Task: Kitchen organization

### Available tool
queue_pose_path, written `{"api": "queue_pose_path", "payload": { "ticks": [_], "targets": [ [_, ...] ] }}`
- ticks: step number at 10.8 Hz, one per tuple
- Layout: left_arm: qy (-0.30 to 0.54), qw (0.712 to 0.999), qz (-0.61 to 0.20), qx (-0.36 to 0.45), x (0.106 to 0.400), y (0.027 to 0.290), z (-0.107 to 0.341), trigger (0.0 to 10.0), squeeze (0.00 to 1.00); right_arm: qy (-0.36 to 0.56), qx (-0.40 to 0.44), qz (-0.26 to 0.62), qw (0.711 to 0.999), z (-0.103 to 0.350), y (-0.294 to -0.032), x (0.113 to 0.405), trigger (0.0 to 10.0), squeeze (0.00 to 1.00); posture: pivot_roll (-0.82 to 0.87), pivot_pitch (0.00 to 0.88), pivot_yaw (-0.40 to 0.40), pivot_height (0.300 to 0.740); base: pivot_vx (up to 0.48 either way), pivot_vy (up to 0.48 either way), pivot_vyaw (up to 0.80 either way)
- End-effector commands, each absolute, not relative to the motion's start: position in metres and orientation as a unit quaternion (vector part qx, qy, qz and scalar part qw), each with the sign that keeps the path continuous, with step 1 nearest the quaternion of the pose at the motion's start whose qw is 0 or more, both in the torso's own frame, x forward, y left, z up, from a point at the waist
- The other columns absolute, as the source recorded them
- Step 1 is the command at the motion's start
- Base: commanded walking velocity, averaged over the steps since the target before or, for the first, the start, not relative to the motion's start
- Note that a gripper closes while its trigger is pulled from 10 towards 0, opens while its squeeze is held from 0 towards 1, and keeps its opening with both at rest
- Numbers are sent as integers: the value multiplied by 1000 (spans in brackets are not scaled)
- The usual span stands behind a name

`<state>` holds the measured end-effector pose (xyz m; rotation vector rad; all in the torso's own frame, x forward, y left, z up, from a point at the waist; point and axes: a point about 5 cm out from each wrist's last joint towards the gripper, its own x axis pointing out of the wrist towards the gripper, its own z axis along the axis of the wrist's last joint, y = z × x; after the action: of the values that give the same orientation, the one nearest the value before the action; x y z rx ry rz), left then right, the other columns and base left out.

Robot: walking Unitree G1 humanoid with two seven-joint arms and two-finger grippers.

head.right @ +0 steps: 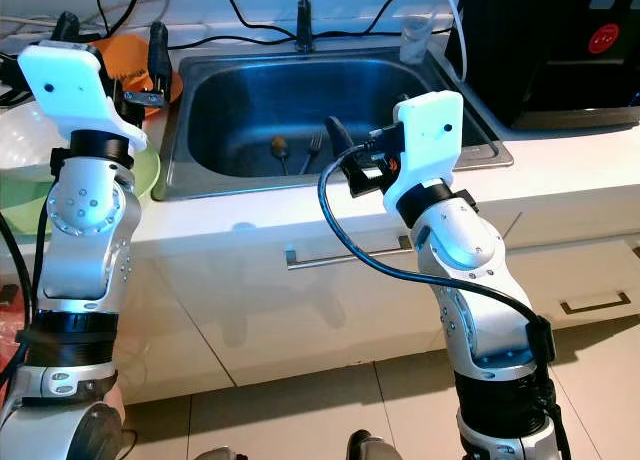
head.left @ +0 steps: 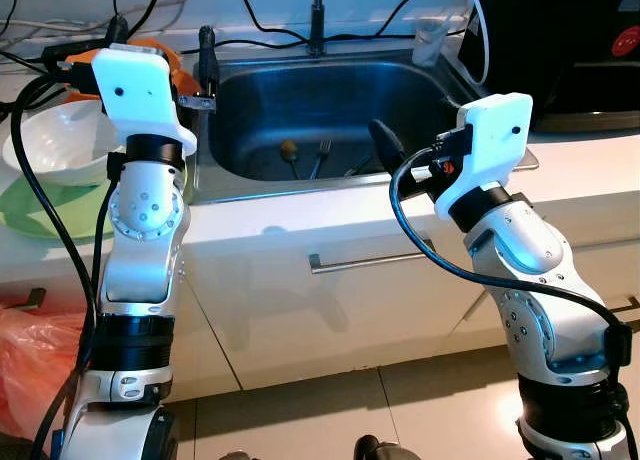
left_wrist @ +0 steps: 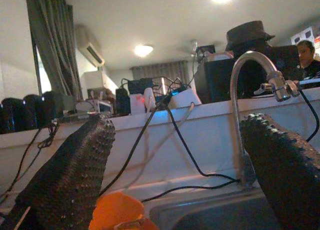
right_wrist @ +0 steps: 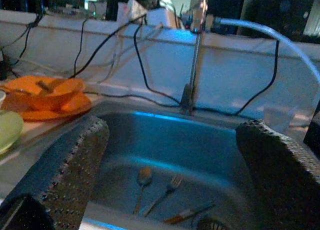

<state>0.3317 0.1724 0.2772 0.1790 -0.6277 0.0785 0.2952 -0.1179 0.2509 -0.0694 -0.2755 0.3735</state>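
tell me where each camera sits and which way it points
Left eye view: on the head, looking down at the steel sink; both silver arms show.
Right eye view: the stereo twin, same scene.
Left wrist view: low by the counter, facing the curved metal tap between the open left hand fingers.
Right wrist view: above the sink front, facing the basin between the open right hand fingers.
Shared: both wrist views show the tap; eye and right wrist views show the metal fork.

— What colours sit on the counter?
— An orange bowl (right_wrist: pixel 47 92), a pale green plate (head.left: pixel 45 215) under a white bowl (head.left: pixel 60 140), all on a white countertop (head.left: pixel 330 210).
— And the sink (head.right: pixel 230 145)?
— Steel grey with a blue sheen; a silver fork (right_wrist: pixel 167 187) lies in it.
— The robot's fingers (right_wrist: pixel 65 170)?
— Black, covered in small raised dots. Arms silver, black cables.
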Motion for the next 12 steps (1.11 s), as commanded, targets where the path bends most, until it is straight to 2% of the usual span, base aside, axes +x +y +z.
{"api": "queue_pose_path", "payload": {
  "ticks": [1,3,6,12],
  "targets": [
    [-328,941,27,83,329,170,294,10000,0,-158,-32,173,972,259,-122,297,10000,0,15,31,5,740,0,0,0],
    [-334,939,19,85,327,169,299,10000,0,-176,-27,162,971,266,-125,297,10000,0,12,28,9,740,0,0,0],
    [-351,933,15,75,323,167,319,10000,0,-222,-29,158,962,292,-124,294,10000,0,13,24,9,740,252,0,0],
    [-334,940,19,71,326,169,315,10000,0,-216,-26,158,963,290,-124,294,10000,0,7,25,12,740,299,0,0]
  ]
}}
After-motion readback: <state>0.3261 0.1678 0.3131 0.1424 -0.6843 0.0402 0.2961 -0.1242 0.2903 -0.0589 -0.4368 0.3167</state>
